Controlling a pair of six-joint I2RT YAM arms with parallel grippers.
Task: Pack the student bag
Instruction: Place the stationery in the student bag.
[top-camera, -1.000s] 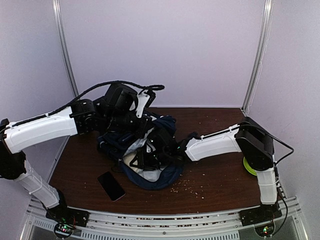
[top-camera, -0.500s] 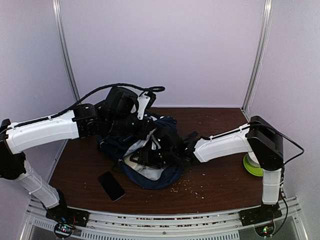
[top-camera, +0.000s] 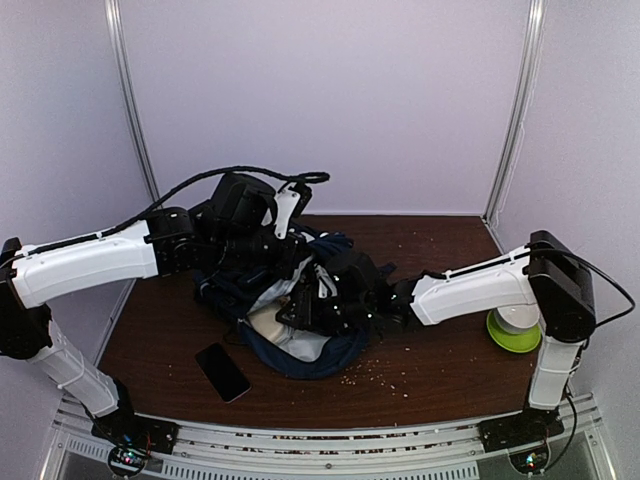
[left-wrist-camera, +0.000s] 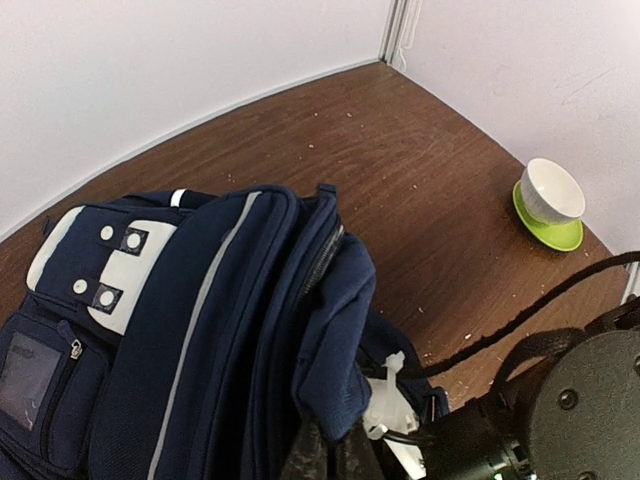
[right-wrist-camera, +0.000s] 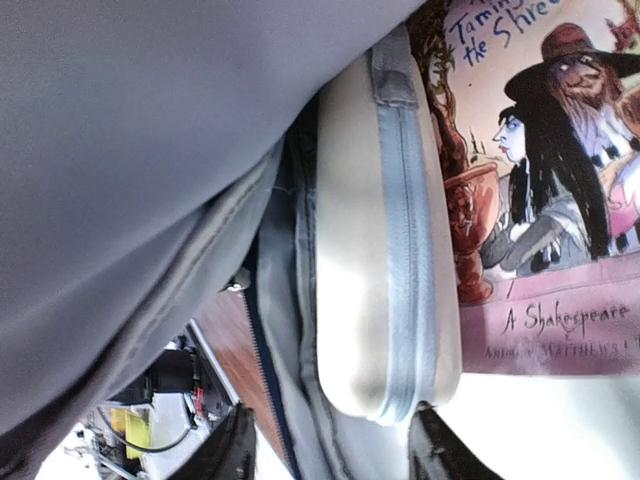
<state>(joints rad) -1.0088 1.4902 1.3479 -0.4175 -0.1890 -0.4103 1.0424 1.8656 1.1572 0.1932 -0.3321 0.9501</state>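
Navy student bag (left-wrist-camera: 230, 300) surrounds right fingers (right-wrist-camera: 232, 455), spread apart; left fingers hidden, state unclear.

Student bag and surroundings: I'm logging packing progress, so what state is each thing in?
student bag: open, lying on table
pouch: zipped shut, inside bag
book: inside bag, beside pouch
phone: outside bag, flat on table
bowl: upright on saucer
right gripper: jaws open

Pale lavender walls (top-camera: 330, 100) and metal corner posts (top-camera: 128, 100) enclose a dark wooden table (top-camera: 440, 350) flecked with crumbs (top-camera: 375, 370).
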